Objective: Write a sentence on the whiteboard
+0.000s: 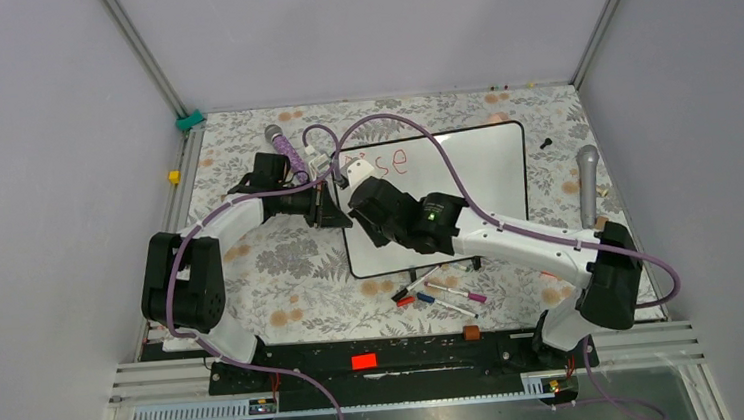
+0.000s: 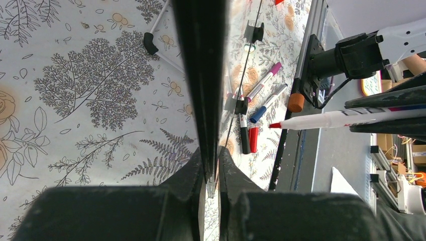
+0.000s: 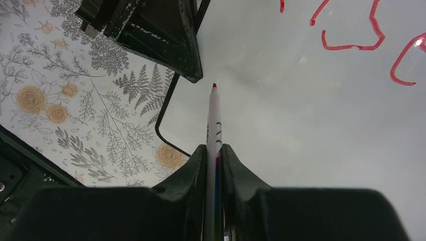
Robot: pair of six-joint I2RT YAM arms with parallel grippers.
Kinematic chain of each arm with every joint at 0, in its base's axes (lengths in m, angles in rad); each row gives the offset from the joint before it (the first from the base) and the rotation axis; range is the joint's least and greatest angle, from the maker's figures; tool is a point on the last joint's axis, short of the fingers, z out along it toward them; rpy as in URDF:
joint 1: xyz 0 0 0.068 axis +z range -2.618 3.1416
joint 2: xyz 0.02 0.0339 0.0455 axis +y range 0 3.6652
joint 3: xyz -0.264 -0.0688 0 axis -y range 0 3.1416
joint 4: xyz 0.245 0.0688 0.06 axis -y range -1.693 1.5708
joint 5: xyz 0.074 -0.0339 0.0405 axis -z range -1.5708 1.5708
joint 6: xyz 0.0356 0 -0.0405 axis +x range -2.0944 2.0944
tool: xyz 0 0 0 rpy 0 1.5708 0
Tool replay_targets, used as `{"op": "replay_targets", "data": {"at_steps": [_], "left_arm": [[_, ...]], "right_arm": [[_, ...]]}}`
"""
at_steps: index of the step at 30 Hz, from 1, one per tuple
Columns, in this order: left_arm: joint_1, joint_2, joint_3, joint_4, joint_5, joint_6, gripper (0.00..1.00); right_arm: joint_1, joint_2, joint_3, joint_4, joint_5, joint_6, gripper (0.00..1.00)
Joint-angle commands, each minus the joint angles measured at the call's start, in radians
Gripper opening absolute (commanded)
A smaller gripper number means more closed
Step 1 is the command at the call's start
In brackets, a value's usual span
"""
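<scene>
The whiteboard [image 1: 472,187] stands tilted on the floral table, its near-left part hidden under my right arm. Red letters of the sentence [image 1: 391,158] sit at its top left; in the right wrist view these red letters [image 3: 351,37] show only in part. My left gripper [image 1: 332,209] is shut on the board's black left rim [image 2: 201,75], jaws pinching the edge [image 2: 211,173]. My right gripper [image 3: 214,150] is shut on a red-tipped white marker [image 3: 214,118]. The marker's tip points at blank board [image 3: 301,130] below the letters, close to the left gripper [image 3: 150,35]. The marker [image 2: 326,119] appears lifted off the surface.
Several loose markers [image 1: 445,293] lie just in front of the board, also seen as markers [image 2: 261,90] from the left wrist. A grey microphone [image 1: 588,183] lies at the right, a purple one [image 1: 284,149] at the back left. A small brown block [image 1: 471,333] sits by the base rail.
</scene>
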Motion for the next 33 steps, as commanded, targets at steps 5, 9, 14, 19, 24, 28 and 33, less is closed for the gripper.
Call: {"op": "replay_targets", "data": {"at_steps": [5, 9, 14, 19, 24, 28, 33], "left_arm": [[-0.037, 0.011, -0.005, -0.041, -0.16, 0.08, 0.0], [-0.061, 0.017, 0.007, -0.061, -0.175, 0.096, 0.0], [-0.072, 0.026, 0.015, -0.07, -0.185, 0.098, 0.0], [-0.072, 0.036, 0.021, -0.069, -0.181, 0.094, 0.0], [-0.071, 0.04, 0.025, -0.074, -0.181, 0.094, 0.0], [-0.072, 0.041, 0.028, -0.074, -0.181, 0.093, 0.0], [-0.071, 0.037, 0.023, -0.071, -0.177, 0.093, 0.0]], "right_arm": [[0.004, 0.042, 0.082, 0.046, 0.066, -0.047, 0.0], [0.004, 0.065, 0.106, 0.046, 0.086, -0.057, 0.0], [0.004, 0.073, 0.119, 0.034, 0.113, -0.058, 0.0], [0.004, 0.062, 0.116, 0.026, 0.133, -0.066, 0.0], [0.004, 0.048, 0.112, 0.004, 0.144, -0.065, 0.0], [0.004, 0.036, 0.102, -0.02, 0.148, -0.052, 0.0], [0.004, 0.028, 0.083, -0.025, 0.143, -0.037, 0.0]]}}
